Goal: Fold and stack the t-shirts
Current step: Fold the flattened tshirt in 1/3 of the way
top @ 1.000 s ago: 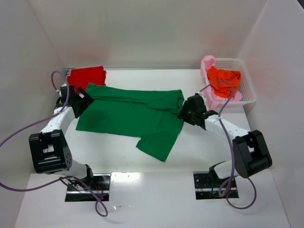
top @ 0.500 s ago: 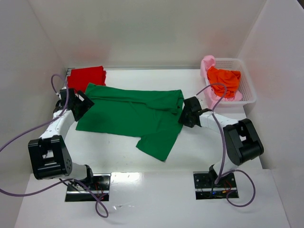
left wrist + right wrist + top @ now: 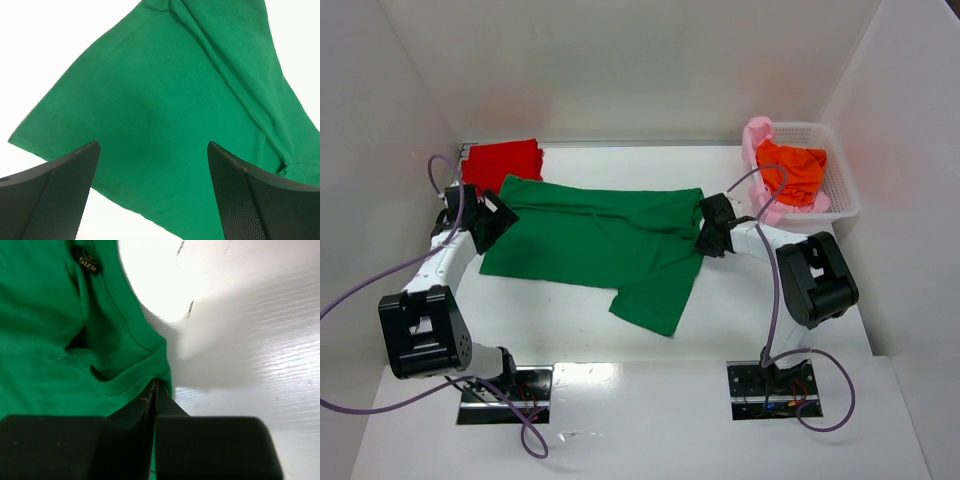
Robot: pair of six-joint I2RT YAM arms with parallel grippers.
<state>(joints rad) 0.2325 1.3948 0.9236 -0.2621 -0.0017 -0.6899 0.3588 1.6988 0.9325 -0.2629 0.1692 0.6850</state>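
A dark green t-shirt (image 3: 600, 240) lies spread across the table, one sleeve pointing toward the near edge. My right gripper (image 3: 705, 235) is shut on its collar edge at the shirt's right end. In the right wrist view the fingertips (image 3: 156, 382) pinch the ribbed collar of the green cloth (image 3: 45, 340) near the size label. Over the shirt's left corner my left gripper (image 3: 495, 218) stands open. Both its fingers straddle the green cloth (image 3: 165, 90) in the left wrist view, gripper (image 3: 152, 145) holding nothing. A folded red t-shirt (image 3: 502, 162) lies at the back left.
A white mesh basket (image 3: 840, 185) at the back right holds a crumpled orange t-shirt (image 3: 790, 170) and a pale pink t-shirt (image 3: 757, 135) draped over its left rim. White walls close in the table on three sides.
My right gripper has moved down to the collar and shut on it, the right arm swinging back with it. The left gripper has barely shifted and stays open.
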